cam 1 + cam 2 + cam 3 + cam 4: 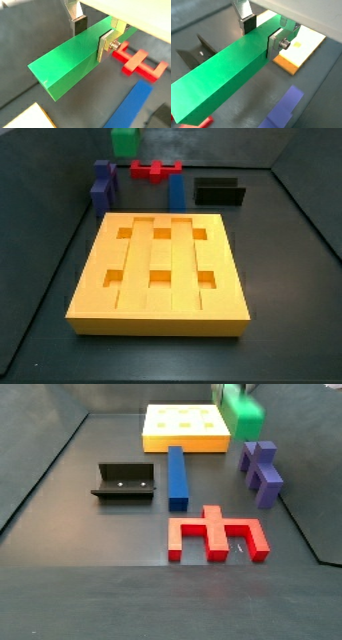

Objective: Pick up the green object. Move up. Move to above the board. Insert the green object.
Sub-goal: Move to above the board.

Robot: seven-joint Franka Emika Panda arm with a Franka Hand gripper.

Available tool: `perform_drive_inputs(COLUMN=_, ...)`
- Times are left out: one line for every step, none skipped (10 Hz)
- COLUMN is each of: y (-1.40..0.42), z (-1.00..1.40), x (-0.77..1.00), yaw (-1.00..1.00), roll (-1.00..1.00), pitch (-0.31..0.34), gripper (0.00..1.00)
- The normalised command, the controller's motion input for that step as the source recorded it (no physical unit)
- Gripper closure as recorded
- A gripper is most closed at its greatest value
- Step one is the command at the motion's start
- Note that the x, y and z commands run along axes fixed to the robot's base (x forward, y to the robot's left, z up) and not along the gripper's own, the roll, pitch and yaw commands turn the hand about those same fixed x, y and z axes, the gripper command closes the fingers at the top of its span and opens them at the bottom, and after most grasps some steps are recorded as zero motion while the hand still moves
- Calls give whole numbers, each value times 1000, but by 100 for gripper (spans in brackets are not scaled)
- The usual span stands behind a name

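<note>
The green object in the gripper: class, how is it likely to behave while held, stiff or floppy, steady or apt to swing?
The green object looks stiff: its straight edges show no sag. The gripper clamps it near the middle, so the free ends may swing or tilt. Its flat faces probably won't roll.
</note>
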Motion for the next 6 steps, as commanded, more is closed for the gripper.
perform_drive_inputs(y=-5, z=1400, x=11, yaw=-10, roll=-52, pitch=71, gripper=100)
perform_drive_inputs(y=-7, z=1400, x=12, yaw=-7, roll=-52, pitch=61, gripper=100)
perform_drive_inputs(y=-3, z=613, x=20, yaw=-6, roll=-49, pitch=64, gripper=100)
perform_drive_inputs(y=0, z=235, x=37, yaw=-6, roll=-43, pitch=59, gripper=100)
perform_drive_inputs(y=-1400, z=272, x=563, yaw=-163, roll=-17, pitch=106, gripper=100)
perform_drive_inputs(y=-1400, z=267, x=553, yaw=-157, roll=-6, pitch=114, gripper=100)
